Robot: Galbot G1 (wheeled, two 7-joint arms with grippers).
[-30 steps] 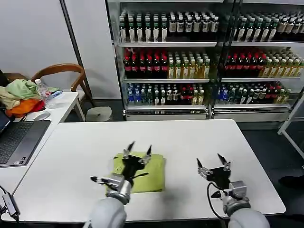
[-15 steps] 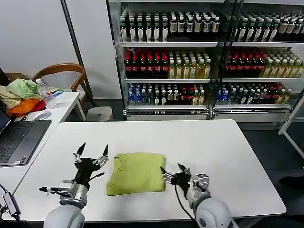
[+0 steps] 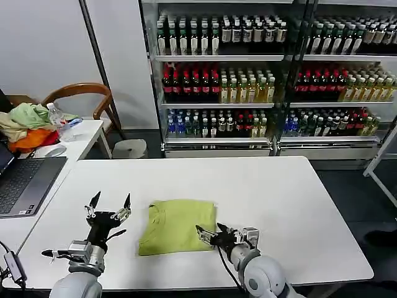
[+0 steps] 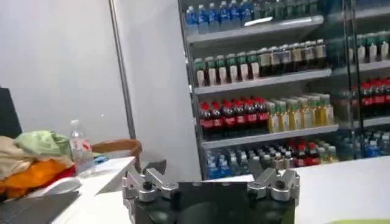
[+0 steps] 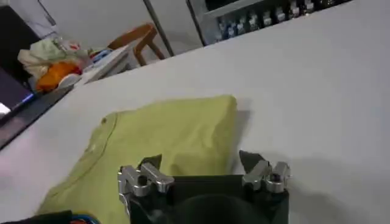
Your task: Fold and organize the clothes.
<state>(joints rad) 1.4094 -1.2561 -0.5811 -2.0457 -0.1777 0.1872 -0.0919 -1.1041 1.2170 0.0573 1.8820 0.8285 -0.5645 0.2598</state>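
Right gripper (image 3: 209, 234), jaws spread and empty, is shown at the near right corner of the folded lime shirt (image 3: 177, 226), which lies flat on the white table (image 3: 291, 205). Thin, limp fabric is judged light and easily dragged; the corner directly ahead offers a layered hold. Left gripper (image 3: 109, 208), also spread, is raised clear beside the shirt's far side.

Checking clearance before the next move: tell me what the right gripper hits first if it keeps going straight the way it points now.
Most likely the lime shirt. The right gripper, fingers open, points leftward along the white table at the folded shirt's near right corner. Its height above the fabric is unclear.
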